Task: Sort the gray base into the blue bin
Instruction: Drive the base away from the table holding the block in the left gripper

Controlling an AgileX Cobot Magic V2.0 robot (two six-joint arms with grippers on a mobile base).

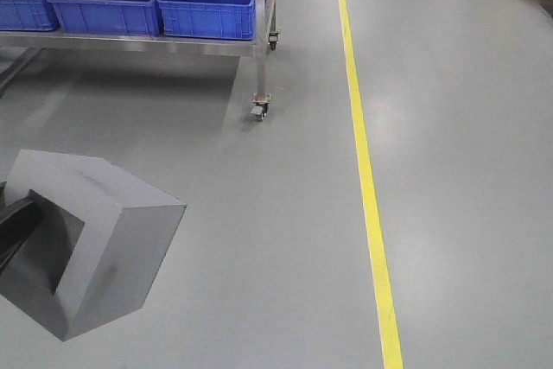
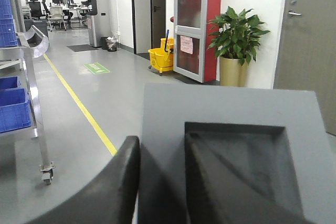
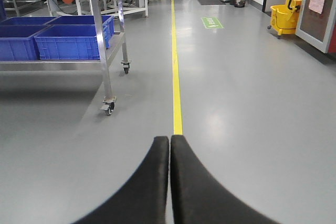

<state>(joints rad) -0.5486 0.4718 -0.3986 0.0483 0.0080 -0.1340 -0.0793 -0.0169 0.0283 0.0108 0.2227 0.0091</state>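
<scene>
The gray base (image 1: 121, 239) hangs tilted above the floor at the lower left of the front view, its square recess facing left. My left gripper (image 2: 161, 148) is shut on the gray base (image 2: 231, 106): one black finger (image 2: 105, 187) presses its outer wall and the other sits inside the recess. A dark finger (image 1: 15, 222) shows in the recess in the front view too. Blue bins (image 1: 108, 2) stand side by side on a steel cart at the upper left, well away from the base. My right gripper (image 3: 169, 139) is shut on nothing, held over bare floor.
The steel cart (image 1: 262, 32) rolls on casters (image 1: 259, 110) and carries more blue bins (image 3: 71, 40). A yellow floor line (image 1: 367, 179) runs away to the right of it. A yellow mop bucket (image 2: 161, 59), a potted plant (image 2: 236, 40) and doors stand further off.
</scene>
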